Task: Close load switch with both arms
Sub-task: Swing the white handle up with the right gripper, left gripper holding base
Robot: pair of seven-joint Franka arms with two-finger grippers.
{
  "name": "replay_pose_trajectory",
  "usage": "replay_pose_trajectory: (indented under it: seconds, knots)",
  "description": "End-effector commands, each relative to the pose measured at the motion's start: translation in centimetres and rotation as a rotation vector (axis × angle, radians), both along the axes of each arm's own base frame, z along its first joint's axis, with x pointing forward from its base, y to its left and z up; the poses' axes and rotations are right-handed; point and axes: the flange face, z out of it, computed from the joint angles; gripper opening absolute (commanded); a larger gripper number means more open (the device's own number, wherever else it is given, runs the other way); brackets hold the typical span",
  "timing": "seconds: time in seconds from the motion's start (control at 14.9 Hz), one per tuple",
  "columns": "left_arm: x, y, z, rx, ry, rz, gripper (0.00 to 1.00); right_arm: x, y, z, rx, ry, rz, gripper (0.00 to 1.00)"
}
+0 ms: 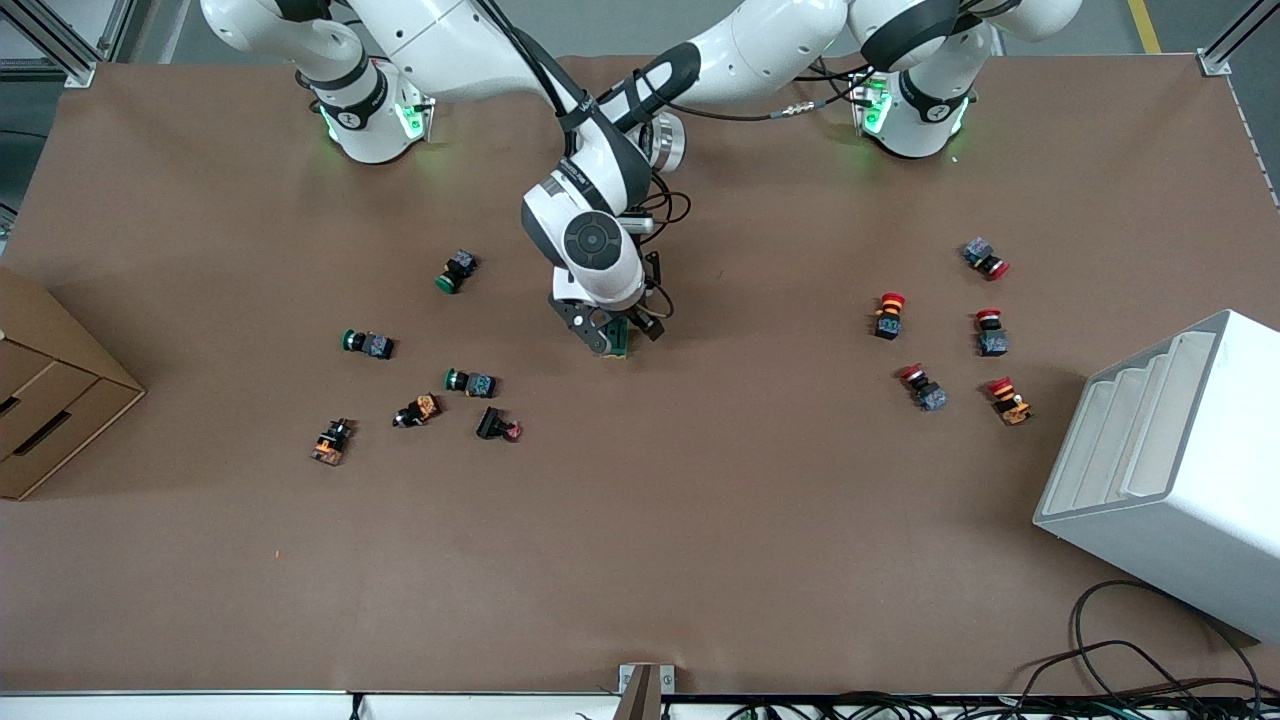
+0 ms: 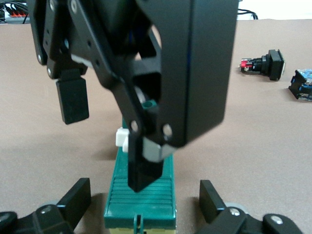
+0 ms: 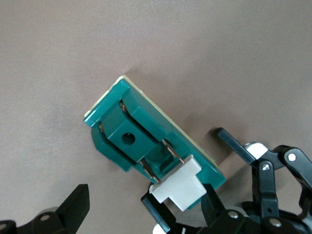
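The dark-green load switch (image 1: 620, 342) lies flat mid-table under both hands, its white slider (image 3: 180, 187) sticking out of one side. My left gripper (image 1: 640, 325) is low at the table and open. Its fingers (image 2: 78, 200) stand on either side of the switch's end (image 2: 156, 202), with a gap on each side. My right gripper (image 1: 600, 335) comes down from above and is also open. One of its fingertips (image 2: 141, 178) rests on the switch's ribbed top close to the slider (image 2: 122, 138), and the other fingertip (image 2: 73, 105) hangs in the air beside the switch.
Several green-capped and orange push buttons (image 1: 470, 382) are scattered toward the right arm's end, and red-capped ones (image 1: 890, 315) toward the left arm's end. A cardboard box (image 1: 50, 390) stands at the right arm's end. A white rack (image 1: 1170, 460) stands at the left arm's end.
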Motion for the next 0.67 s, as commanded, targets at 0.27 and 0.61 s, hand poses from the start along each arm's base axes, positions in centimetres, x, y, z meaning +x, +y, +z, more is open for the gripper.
replay_pose_trajectory:
  seconds: [0.27,0.61]
  knots:
    - [-0.6,-0.2,-0.8,-0.03,0.019,0.007,0.99,4.1,-1.1,2.7,0.055,-0.047,-0.048,1.0]
    - [-0.6,-0.2,-0.8,-0.03,0.019,0.007,0.99,6.1,-1.8,4.1,0.076,-0.075,-0.059,1.0]
